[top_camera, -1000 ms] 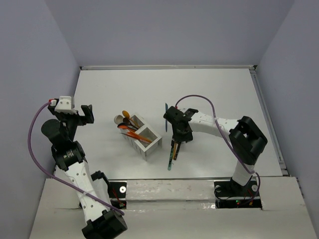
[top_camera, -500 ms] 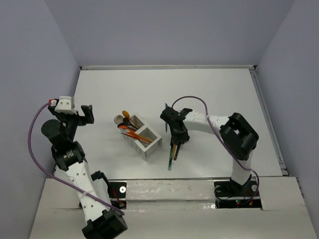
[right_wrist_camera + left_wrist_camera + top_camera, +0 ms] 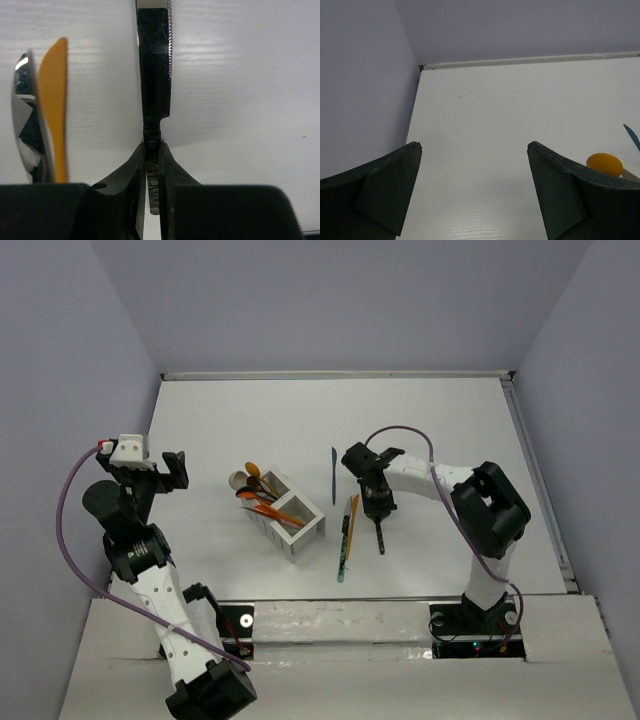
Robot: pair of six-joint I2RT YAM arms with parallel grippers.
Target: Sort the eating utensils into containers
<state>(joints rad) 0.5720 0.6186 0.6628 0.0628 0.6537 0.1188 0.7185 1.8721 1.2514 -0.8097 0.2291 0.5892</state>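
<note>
The white two-compartment box point(image 3: 303, 527) stands at table centre. Its far compartment holds several spoons, orange, red and dark point(image 3: 262, 502). My right gripper point(image 3: 375, 504) is shut on the handle of a dark brown knife point(image 3: 380, 537), low over the table right of the box. In the right wrist view the fingers point(image 3: 131, 172) pinch the handle and the serrated blade point(image 3: 155, 75) points away. An orange knife point(image 3: 351, 512) and a teal-handled utensil point(image 3: 342, 562) lie left of it. A blue knife point(image 3: 334, 462) lies further back. My left gripper point(image 3: 176, 469) is open and empty, raised at the far left.
In the right wrist view the orange knife point(image 3: 54, 100) and a shiny grey utensil point(image 3: 26, 125) lie side by side left of the fingers. The left wrist view shows an orange spoon bowl point(image 3: 604, 163), the table's back edge and the left wall point(image 3: 360, 80).
My right gripper has moved right, away from the pile, with the dark knife in it. The blue knife now shows uncovered. The left arm has not moved.
</note>
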